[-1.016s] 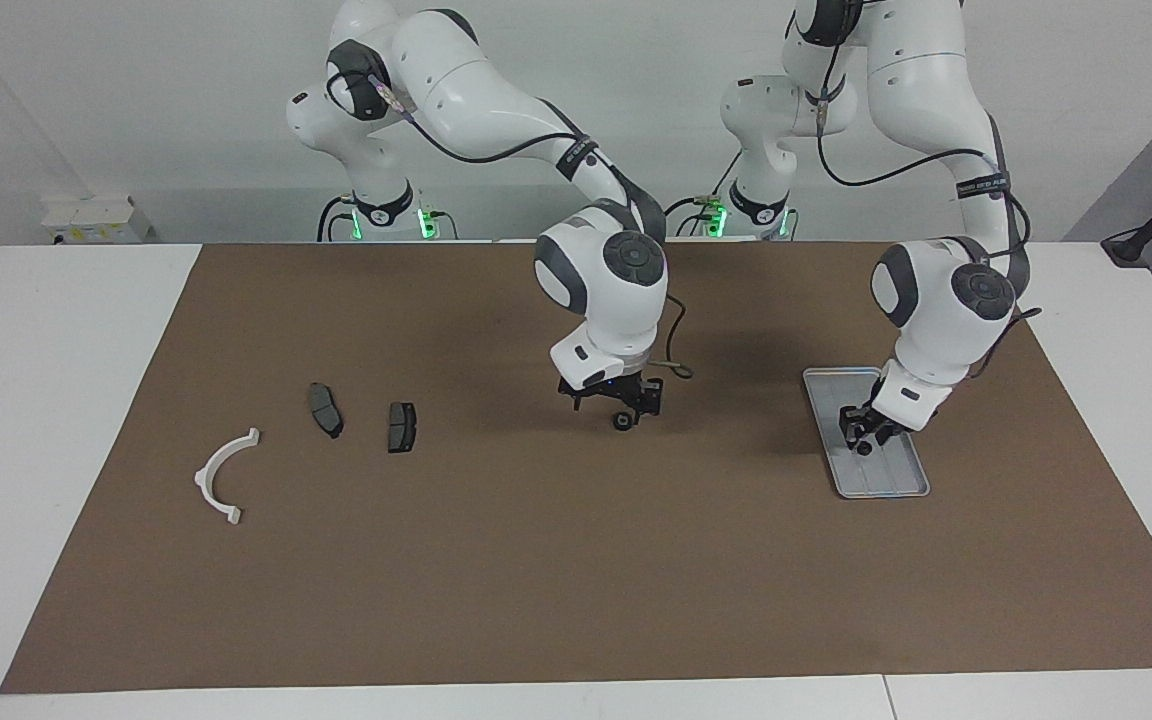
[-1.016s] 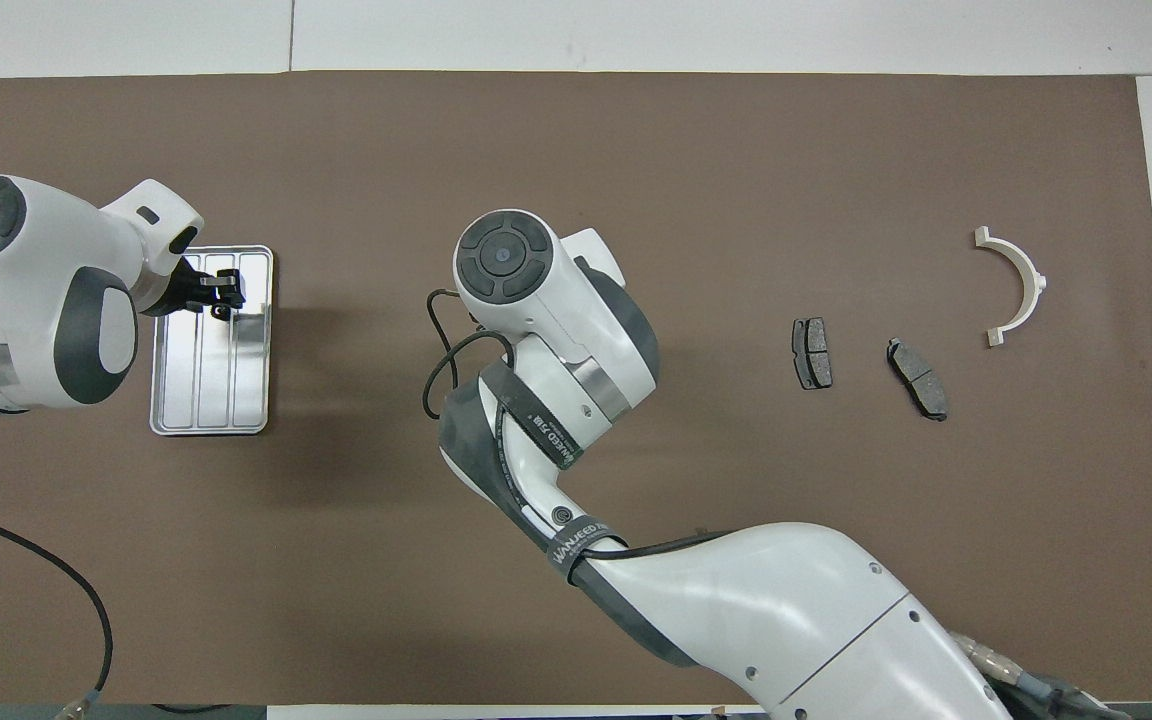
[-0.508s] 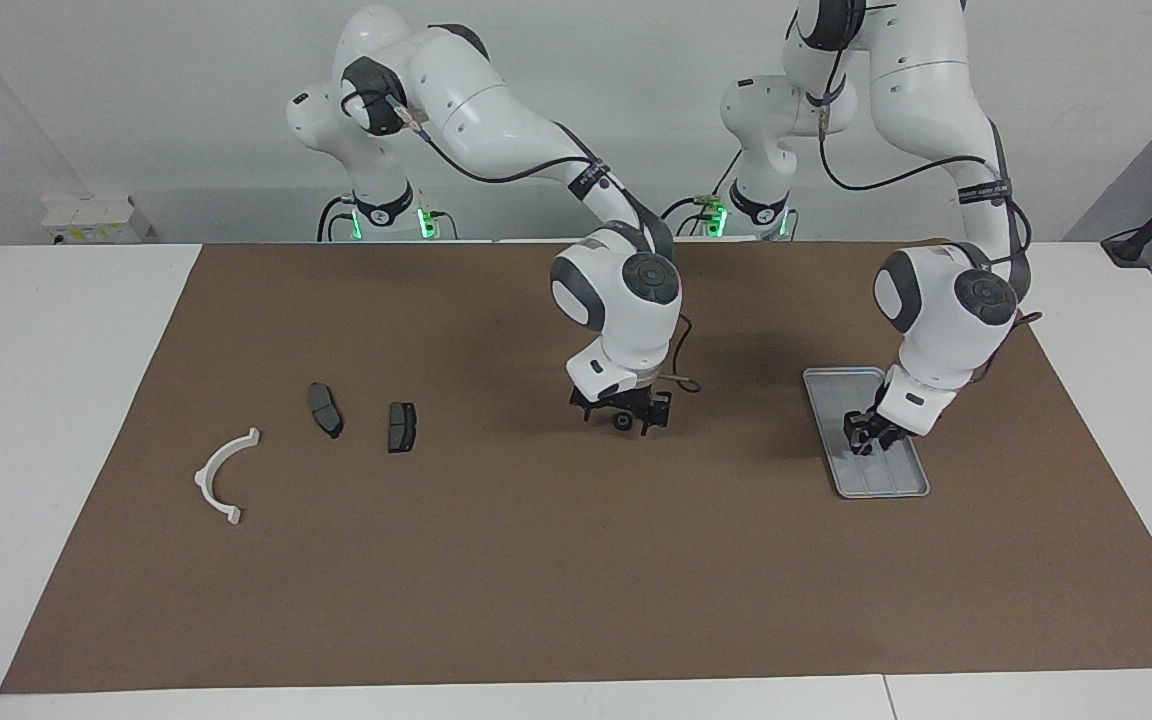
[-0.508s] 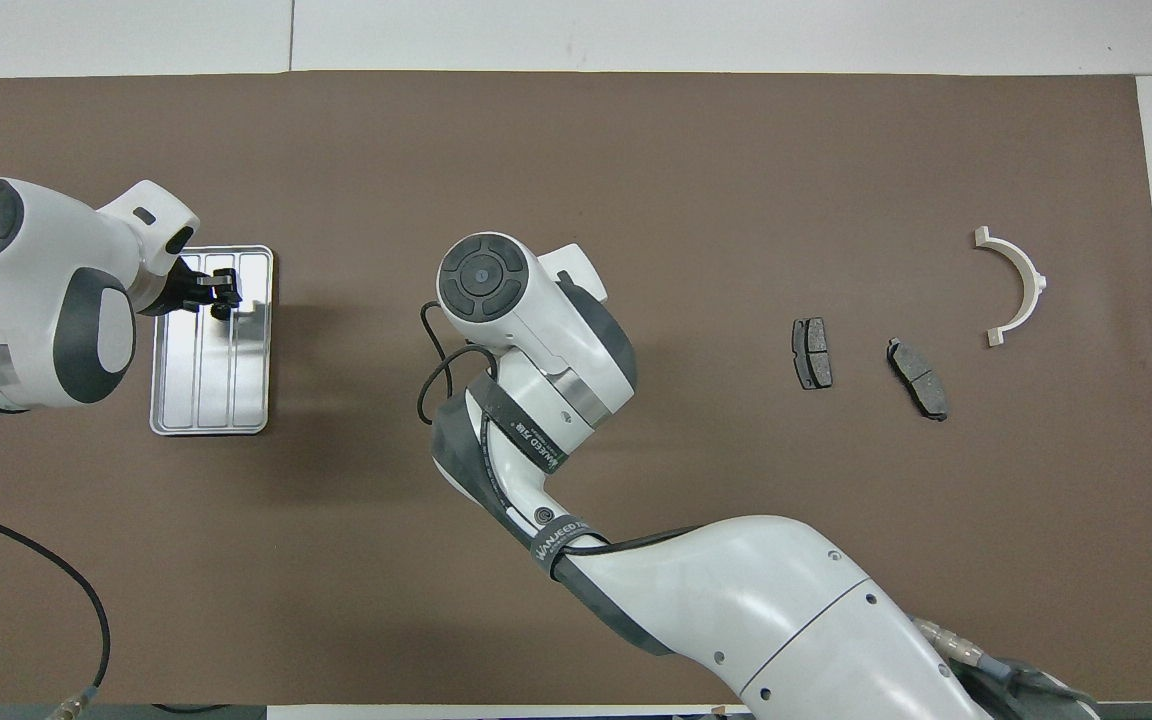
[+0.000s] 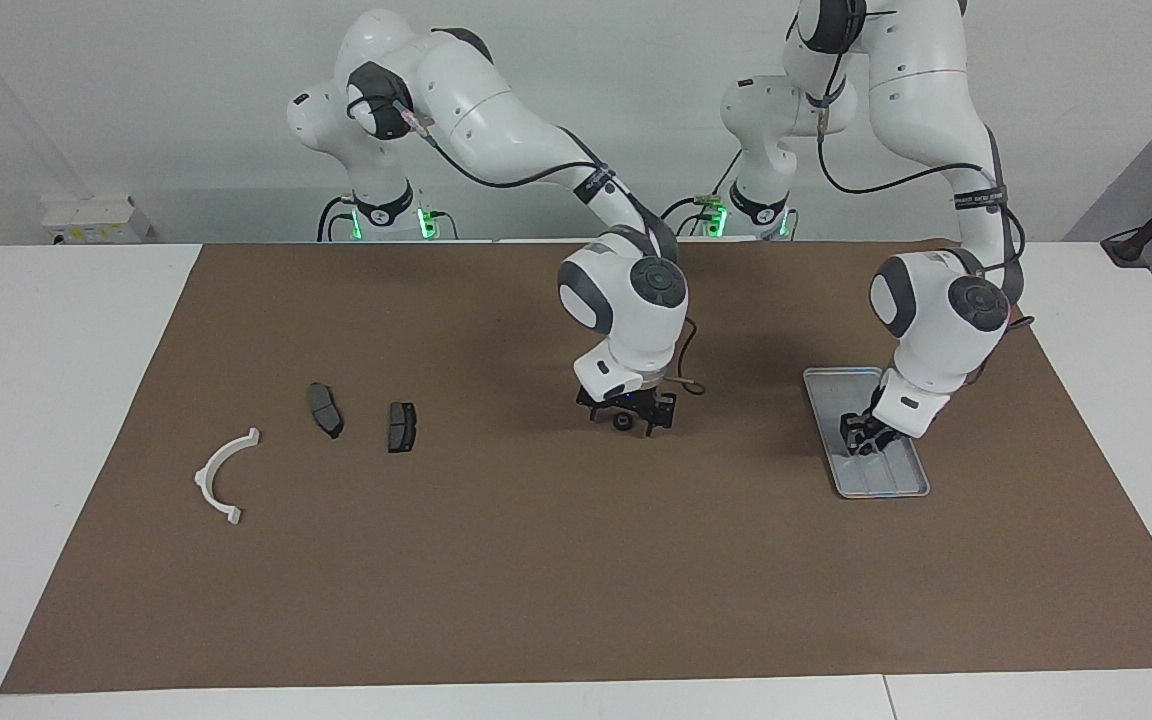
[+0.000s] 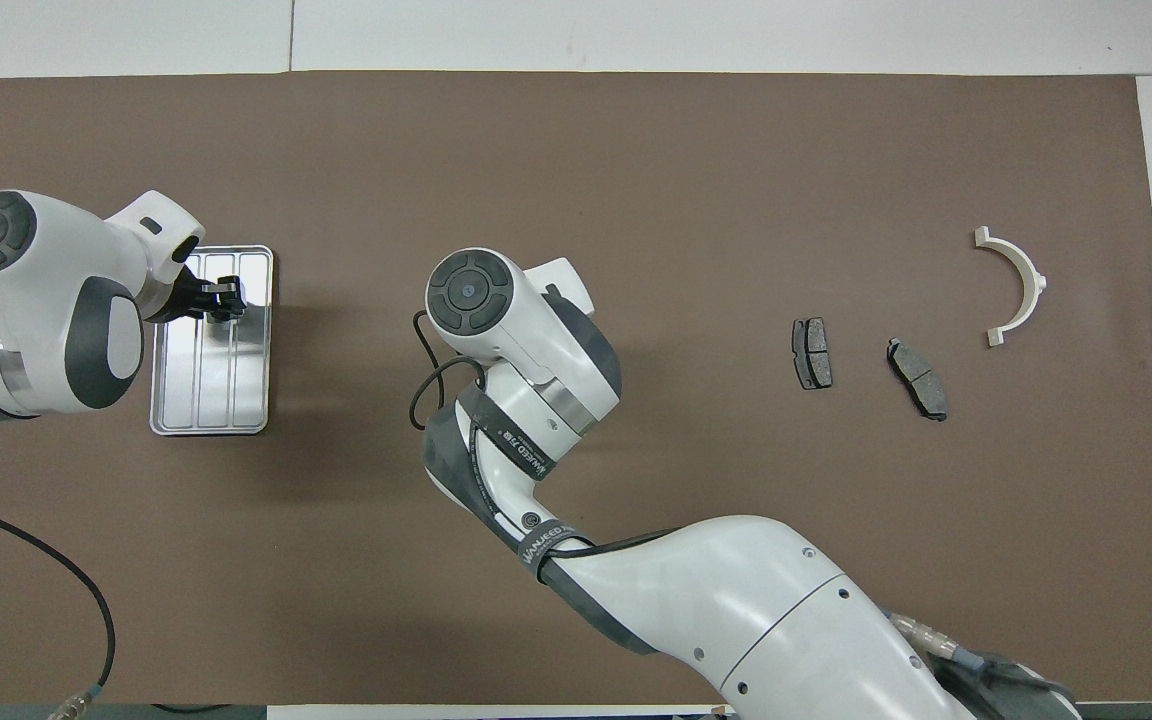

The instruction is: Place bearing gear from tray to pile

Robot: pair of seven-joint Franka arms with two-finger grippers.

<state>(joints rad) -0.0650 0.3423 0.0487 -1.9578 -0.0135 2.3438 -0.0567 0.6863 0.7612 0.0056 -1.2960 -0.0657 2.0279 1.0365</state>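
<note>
A small black round bearing gear point(image 5: 622, 422) lies on the brown mat mid-table. My right gripper point(image 5: 627, 420) stands open and low over it, one finger on each side. From overhead the right wrist hides both. The silver tray point(image 5: 911, 482) point(image 6: 206, 400) sits toward the left arm's end. My left gripper point(image 5: 858, 441) point(image 6: 227, 298) hangs low over the tray, with something small and dark at its tip; I cannot tell whether it is held. The pile lies toward the right arm's end: a white arc point(image 5: 221, 476) point(image 6: 1018, 285) and two dark brake pads point(image 5: 325, 409) point(image 5: 401, 426).
The brown mat point(image 5: 536, 560) covers most of the white table. The right arm point(image 6: 696, 590) stretches over the mat's middle. A loop of black cable point(image 5: 681, 375) hangs beside the right wrist.
The right gripper has shifted toward the left arm's end and come down around the gear, which has stayed in place. The left gripper has barely moved over the tray.
</note>
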